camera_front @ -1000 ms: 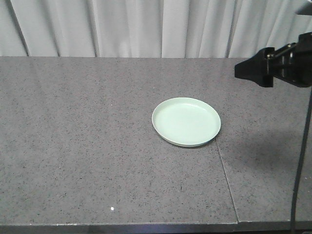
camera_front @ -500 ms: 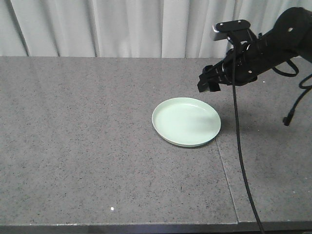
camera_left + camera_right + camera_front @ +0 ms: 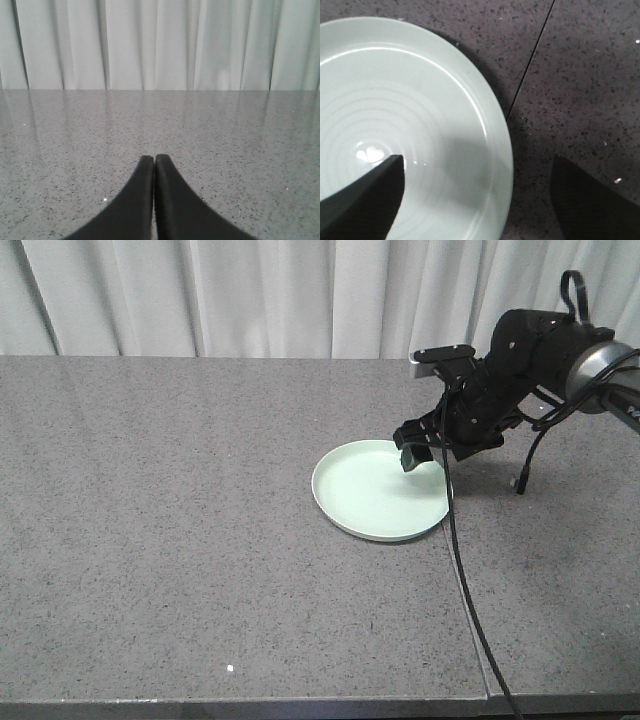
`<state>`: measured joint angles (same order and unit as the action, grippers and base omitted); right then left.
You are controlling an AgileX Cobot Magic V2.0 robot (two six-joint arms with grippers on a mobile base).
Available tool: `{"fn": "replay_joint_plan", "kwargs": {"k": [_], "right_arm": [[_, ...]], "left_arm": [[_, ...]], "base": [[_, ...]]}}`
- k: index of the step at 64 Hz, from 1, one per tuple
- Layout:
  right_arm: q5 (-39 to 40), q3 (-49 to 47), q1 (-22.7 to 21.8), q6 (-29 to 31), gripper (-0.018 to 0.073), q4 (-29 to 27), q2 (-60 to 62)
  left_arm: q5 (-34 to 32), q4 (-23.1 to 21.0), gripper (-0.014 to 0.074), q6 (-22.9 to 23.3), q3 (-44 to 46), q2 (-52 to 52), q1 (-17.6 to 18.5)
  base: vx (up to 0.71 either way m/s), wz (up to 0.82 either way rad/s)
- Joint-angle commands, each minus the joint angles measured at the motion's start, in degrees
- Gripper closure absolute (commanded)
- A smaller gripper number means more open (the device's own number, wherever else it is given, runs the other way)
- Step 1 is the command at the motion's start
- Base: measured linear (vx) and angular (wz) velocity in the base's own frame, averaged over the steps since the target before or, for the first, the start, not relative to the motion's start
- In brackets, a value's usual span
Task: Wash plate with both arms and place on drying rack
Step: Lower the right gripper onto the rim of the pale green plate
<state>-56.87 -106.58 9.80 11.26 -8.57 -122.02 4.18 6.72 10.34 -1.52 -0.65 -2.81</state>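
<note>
The round pale mint-green plate (image 3: 380, 490) lies flat on the grey speckled stone counter (image 3: 180, 540). The black right gripper (image 3: 412, 456) hangs over the plate's far right rim with its jaws spread, one finger above the plate's floor and the other outside the rim. For a sound grip it should probably lower squarely until the rim sits between the pads, then close. The left gripper (image 3: 154, 161) is closed on nothing, with no plate in its view. No writing is readable.

The plate (image 3: 372, 498) is pale mint green with faint rings inside. The table (image 3: 180, 540) is grey with tiny black specks, and the curtain (image 3: 250, 295) is white with soft grey stripes. The arm (image 3: 520, 355) and its cable (image 3: 462, 578) are black.
</note>
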Motion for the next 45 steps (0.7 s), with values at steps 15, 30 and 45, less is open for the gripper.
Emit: {"fn": "replay_joint_plan", "kwargs": {"k": [15, 30, 45], "right_arm": [[0.4, -2.2, -0.4, -1.0, -0.0011, 1.2, 0.3], [-0.9, -2.2, -0.4, -1.1, 0.0029, 1.3, -0.2], [-2.7, -2.2, -0.4, -3.0, 0.0331, 3.9, -0.8]], "left_arm": [[-4.2, 0.0, 0.0602, 0.5, -1.1, -0.9, 0.0], [-4.2, 0.0, 0.0602, 0.5, -1.1, -0.9, 0.0], [-4.2, 0.0, 0.0602, 0.5, -1.1, -0.9, 0.0]], "base": [[0.00, 0.00], [0.00, 0.00], [0.00, 0.00]]}}
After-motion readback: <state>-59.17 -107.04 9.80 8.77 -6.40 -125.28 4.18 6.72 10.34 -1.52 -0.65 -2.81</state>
